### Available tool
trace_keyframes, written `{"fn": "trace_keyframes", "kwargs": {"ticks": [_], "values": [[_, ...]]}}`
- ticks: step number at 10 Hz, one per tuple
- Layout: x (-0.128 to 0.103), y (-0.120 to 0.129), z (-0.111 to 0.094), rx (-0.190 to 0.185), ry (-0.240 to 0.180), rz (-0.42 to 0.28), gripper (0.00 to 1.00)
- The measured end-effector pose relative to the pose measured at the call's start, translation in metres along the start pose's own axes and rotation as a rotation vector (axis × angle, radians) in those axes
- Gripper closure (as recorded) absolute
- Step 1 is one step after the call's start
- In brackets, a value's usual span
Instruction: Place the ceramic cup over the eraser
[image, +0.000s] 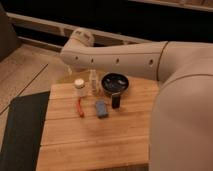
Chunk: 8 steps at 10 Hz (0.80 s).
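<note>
The ceramic cup, short and cream-white, stands upright at the table's back left. The eraser, a small black upright block, stands to its right, just in front of the black bowl. Cup and eraser are apart, with a slim white bottle between them. My arm reaches from the right across the back of the table, above these things, and ends in a rounded joint at the upper left. The gripper itself does not show; it lies beyond that joint, hidden.
A flat blue slab and a thin orange-red stick lie in front of the cup and bottle. All rest on a wooden slatted table. A dark mat covers the floor at left; a ledge runs behind.
</note>
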Motion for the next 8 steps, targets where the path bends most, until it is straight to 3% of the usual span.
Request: {"fn": "trace_keyframes", "kwargs": {"ticks": [5, 7, 8], "values": [[-0.005, 0.04, 0.054, -0.118, 0.048, 0.001, 0.35], [0.003, 0.042, 0.07, -0.152, 0.086, 0.022, 0.35], [0.013, 0.043, 0.083, -0.176, 0.127, 0.03, 0.35]]}}
